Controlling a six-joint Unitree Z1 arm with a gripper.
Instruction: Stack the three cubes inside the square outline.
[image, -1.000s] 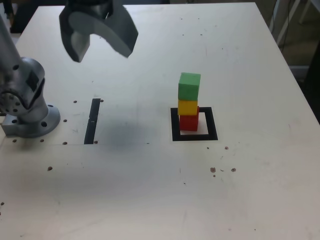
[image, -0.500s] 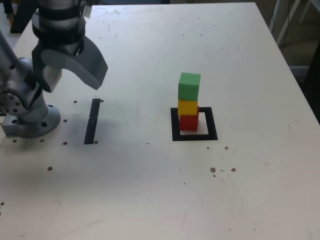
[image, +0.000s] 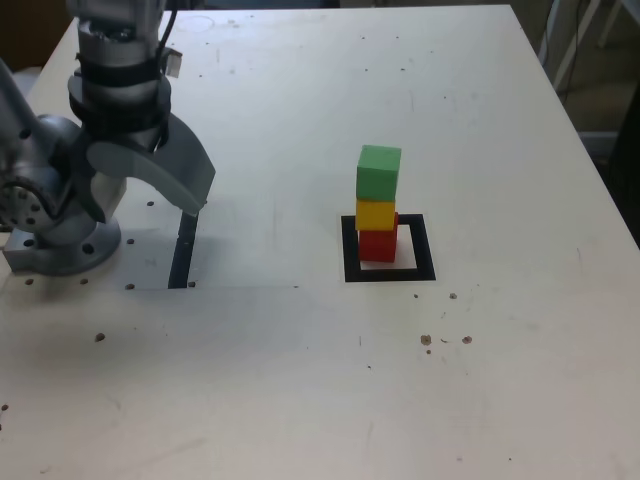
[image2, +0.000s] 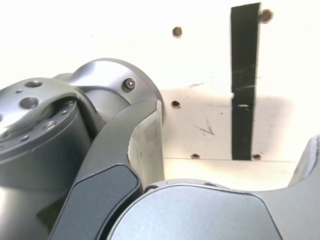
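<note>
The three cubes stand in one upright stack: the green cube (image: 378, 172) on the yellow cube (image: 375, 214), which rests on the red cube (image: 377, 244). The red one sits inside the square outline (image: 390, 273), toward its left side in the exterior view. My gripper (image: 145, 195) hangs low at the exterior view's left, far from the stack, open and empty. In the wrist view the gripper (image2: 232, 130) shows its two grey fingers (image2: 145, 145) spread wide with table and a black strip between them. The cubes and the outline are out of the wrist view.
A narrow black strip (image: 183, 255) (image2: 244, 75) lies on the white table (image: 300, 380) just below the gripper. The arm's grey base (image: 60, 240) (image2: 40, 130) stands at the exterior view's left edge. Small dark specks and holes dot the tabletop.
The open gripper has come down and moved toward the exterior view's left, ending beside the arm's base above the black strip. The stack has not moved.
</note>
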